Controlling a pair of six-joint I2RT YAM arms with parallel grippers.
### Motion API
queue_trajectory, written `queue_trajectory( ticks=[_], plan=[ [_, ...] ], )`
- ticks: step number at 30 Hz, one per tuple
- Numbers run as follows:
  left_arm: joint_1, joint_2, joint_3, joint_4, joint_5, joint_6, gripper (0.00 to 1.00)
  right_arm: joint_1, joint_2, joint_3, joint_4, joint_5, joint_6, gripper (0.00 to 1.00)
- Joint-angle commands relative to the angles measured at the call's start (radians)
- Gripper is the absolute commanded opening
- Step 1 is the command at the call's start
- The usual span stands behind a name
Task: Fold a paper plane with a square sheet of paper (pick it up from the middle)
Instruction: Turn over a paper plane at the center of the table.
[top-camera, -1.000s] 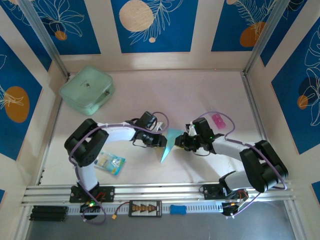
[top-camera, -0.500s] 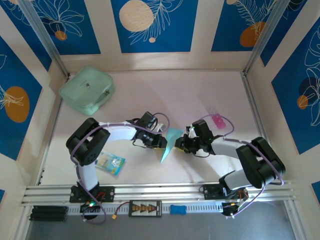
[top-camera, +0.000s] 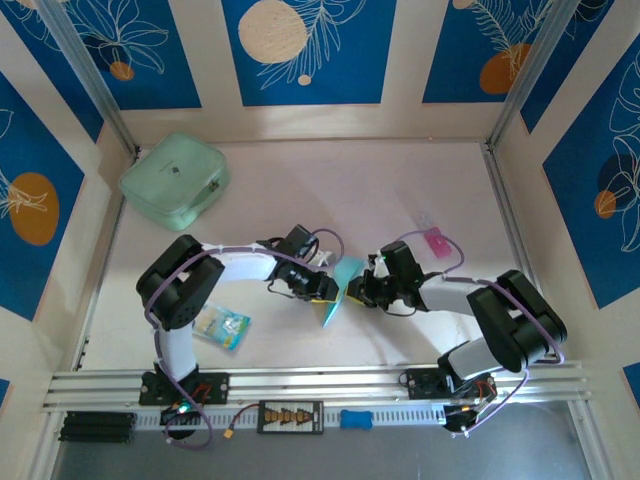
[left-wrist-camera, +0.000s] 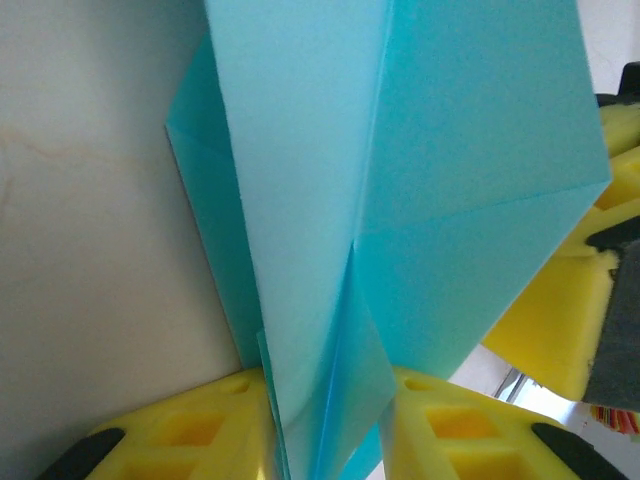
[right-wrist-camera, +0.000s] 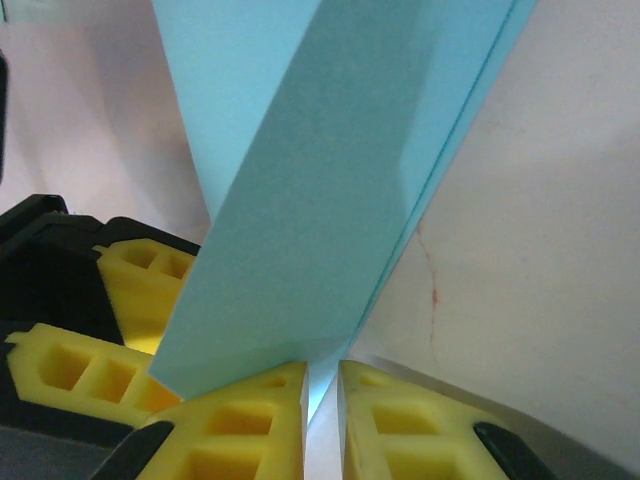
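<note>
Pinching the paper plane (left-wrist-camera: 400, 200) with the left fingers (left-wrist-camera: 230, 420), still partly open around its folded layers. Clamping the same light-blue paper from the opposite side with the right fingers (right-wrist-camera: 270, 410), one edge caught in the narrow gap between them. From above, holding the plane between both arms over the worktop (top-camera: 300, 190), well apart from the mint-green pouch (top-camera: 173, 180), nearer the arm bases and right of it, pointed tip aimed at the near edge. Far right of the pouch, a small pink item (top-camera: 437, 240). Straight toward the bases from the pouch, a printed packet (top-camera: 220, 325).
</note>
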Motion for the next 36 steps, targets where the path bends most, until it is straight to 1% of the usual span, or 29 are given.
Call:
queue_trajectory(
  ticks=[1, 4, 7, 10, 14, 16, 18, 21, 25, 27, 31, 33, 36],
  plan=[
    [-0.012, 0.012, 0.017, -0.002, 0.027, 0.013, 0.31, 0.010, 0.010, -0.015, 0.014, -0.001, 0.018, 0.17],
    [-0.017, 0.024, 0.025, 0.011, 0.047, 0.008, 0.27, 0.015, 0.008, -0.019, 0.020, 0.003, 0.024, 0.17],
    [-0.021, 0.033, 0.027, 0.016, 0.049, 0.008, 0.25, 0.018, 0.010, -0.022, 0.023, 0.005, 0.027, 0.17],
    [-0.022, 0.032, 0.028, 0.018, 0.048, 0.008, 0.21, 0.021, 0.010, -0.025, 0.023, 0.006, 0.027, 0.17],
    [-0.025, 0.011, 0.024, 0.025, 0.036, 0.006, 0.12, 0.021, -0.009, -0.028, 0.016, 0.021, 0.033, 0.17],
    [-0.027, -0.009, 0.021, 0.018, 0.006, 0.007, 0.07, 0.022, -0.060, -0.041, -0.016, 0.082, 0.051, 0.16],
    [-0.028, -0.048, 0.009, 0.003, -0.059, 0.008, 0.04, 0.021, -0.139, -0.067, -0.036, 0.143, 0.070, 0.17],
    [-0.031, -0.137, -0.021, -0.040, -0.247, -0.001, 0.04, 0.020, -0.265, -0.077, -0.120, 0.207, 0.063, 0.18],
    [-0.042, -0.220, -0.005, -0.203, -0.526, 0.007, 0.02, 0.014, -0.386, -0.076, -0.234, 0.251, 0.049, 0.18],
    [-0.047, -0.240, 0.008, -0.262, -0.619, 0.021, 0.01, 0.013, -0.429, -0.083, -0.260, 0.258, 0.051, 0.18],
    [-0.052, -0.253, 0.029, -0.341, -0.721, 0.035, 0.01, 0.013, -0.473, -0.089, -0.279, 0.248, 0.055, 0.18],
    [-0.056, -0.251, 0.033, -0.361, -0.740, 0.036, 0.02, 0.015, -0.475, -0.084, -0.282, 0.236, 0.050, 0.18],
    [-0.058, -0.239, 0.032, -0.369, -0.740, 0.031, 0.02, 0.019, -0.469, -0.073, -0.283, 0.226, 0.049, 0.18]
  ],
)
